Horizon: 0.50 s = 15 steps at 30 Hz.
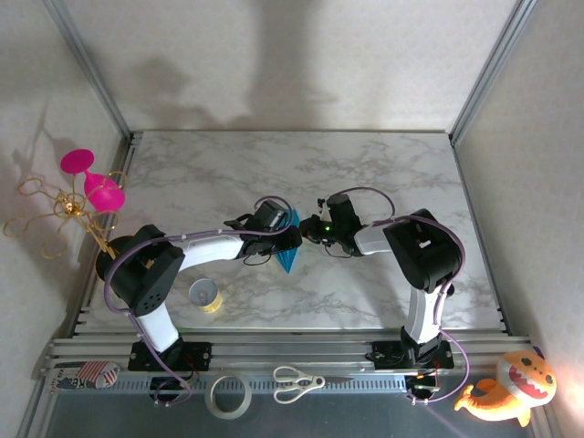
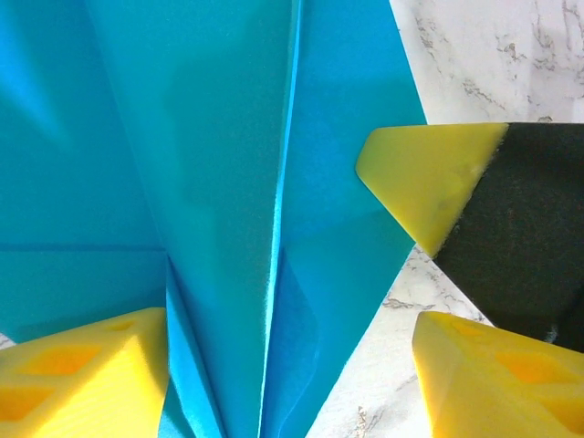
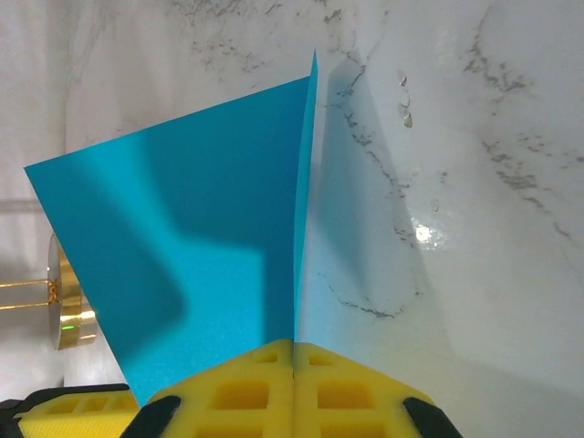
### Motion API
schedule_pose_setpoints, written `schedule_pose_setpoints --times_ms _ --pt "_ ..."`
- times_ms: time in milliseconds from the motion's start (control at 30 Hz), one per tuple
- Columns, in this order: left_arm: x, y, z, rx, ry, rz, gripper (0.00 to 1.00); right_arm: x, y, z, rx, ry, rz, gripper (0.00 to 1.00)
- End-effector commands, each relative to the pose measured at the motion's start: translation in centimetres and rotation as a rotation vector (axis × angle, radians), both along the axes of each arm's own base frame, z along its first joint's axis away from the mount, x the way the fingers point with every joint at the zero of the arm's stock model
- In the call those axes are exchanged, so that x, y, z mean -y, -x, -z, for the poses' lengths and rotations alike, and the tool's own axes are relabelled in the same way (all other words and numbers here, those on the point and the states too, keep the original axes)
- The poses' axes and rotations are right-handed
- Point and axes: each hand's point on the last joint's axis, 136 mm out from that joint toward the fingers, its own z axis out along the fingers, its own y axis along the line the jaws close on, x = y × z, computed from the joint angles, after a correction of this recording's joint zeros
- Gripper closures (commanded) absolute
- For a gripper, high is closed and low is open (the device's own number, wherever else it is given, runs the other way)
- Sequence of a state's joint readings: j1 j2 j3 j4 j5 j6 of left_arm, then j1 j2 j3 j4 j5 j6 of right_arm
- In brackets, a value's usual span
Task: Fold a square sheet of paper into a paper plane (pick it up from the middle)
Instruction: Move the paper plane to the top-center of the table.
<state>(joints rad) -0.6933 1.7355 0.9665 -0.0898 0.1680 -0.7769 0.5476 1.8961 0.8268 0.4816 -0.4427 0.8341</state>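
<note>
paper plane in right pincer

Lab cell: aluminium frame, marble tabletop

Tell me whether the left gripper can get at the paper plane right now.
Probably yes: the left gripper stands open astride the paper plane, with nothing between them; the right gripper is shut on its centre ridge.

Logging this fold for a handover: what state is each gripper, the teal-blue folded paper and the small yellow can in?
Teal-blue folded paper plane: creased, centre ridge pinched.
Right gripper: shut on the plane's ridge.
Left gripper: open, astride the plane.
Small yellow can: standing upright, untouched.
</note>
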Motion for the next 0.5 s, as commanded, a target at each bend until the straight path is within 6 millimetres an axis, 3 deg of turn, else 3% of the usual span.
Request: schedule_pose_setpoints --times_ms 0,167,467 --pt "-0.1 0.4 0.5 -0.011 -0.052 0.034 0.34 -0.2 -0.3 0.2 -0.005 0.006 -0.005 0.98" --pt "-0.2 0.5 0.9 -0.023 -0.065 0.035 0.47 -0.2 -0.3 0.2 -0.005 0.005 -0.005 0.98" --pt "-0.1 0.6 1.8 -0.048 -0.114 0.047 0.53 -0.2 -0.2 0.1 -0.007 0.002 -0.004 0.98"
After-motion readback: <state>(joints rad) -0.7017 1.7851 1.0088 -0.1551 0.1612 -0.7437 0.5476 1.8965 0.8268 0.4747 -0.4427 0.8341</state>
